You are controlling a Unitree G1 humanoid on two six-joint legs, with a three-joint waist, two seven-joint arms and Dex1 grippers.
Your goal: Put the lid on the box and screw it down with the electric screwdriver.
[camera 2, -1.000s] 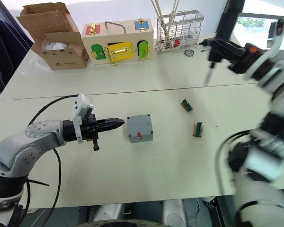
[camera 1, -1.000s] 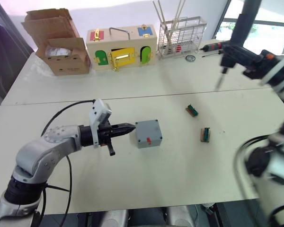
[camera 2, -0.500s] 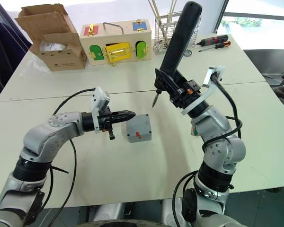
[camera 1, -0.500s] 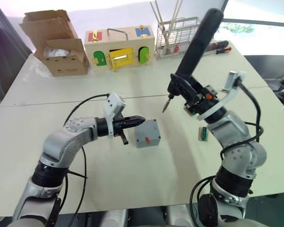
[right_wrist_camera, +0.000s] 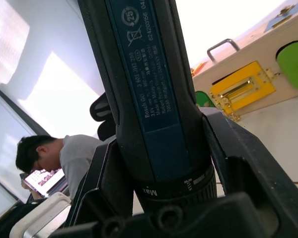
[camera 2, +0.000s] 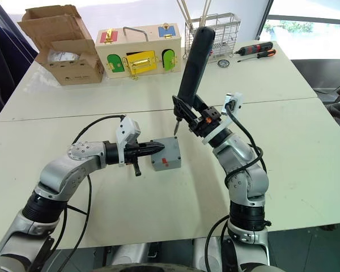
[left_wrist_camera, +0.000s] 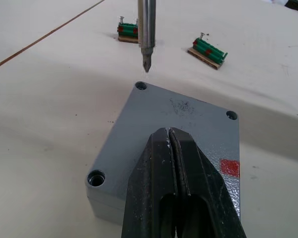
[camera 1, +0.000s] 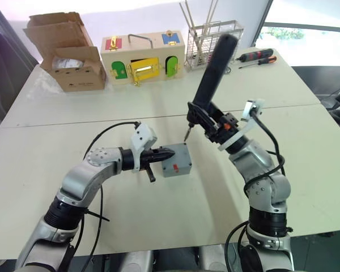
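The grey box [camera 1: 177, 165] with a red mark on its side sits mid-table. The lid [left_wrist_camera: 184, 111] lies on top of it, with open screw holes at the corners. My left gripper [left_wrist_camera: 169, 132] is shut with nothing in it, and its tips lie over the lid from the box's left side. My right gripper [camera 1: 216, 122] is shut on the electric screwdriver [camera 1: 212, 72], whose black body tilts up and back. Its metal bit [left_wrist_camera: 146, 37] hangs a little above the lid's far corner hole [left_wrist_camera: 140, 86].
Two green terminal blocks [left_wrist_camera: 207, 48] lie to the right of the box. At the table's back stand a brown cardboard box [camera 1: 73, 52], a wooden box with coloured doors [camera 1: 144, 56], a wire rack [camera 1: 215, 41] and small hand screwdrivers [camera 1: 257, 56]. A person [right_wrist_camera: 64, 157] sits in the background.
The right arm swung the screwdriver in from the far right and lowered its bit over the box's far corner. The left gripper slid forward onto the lid.
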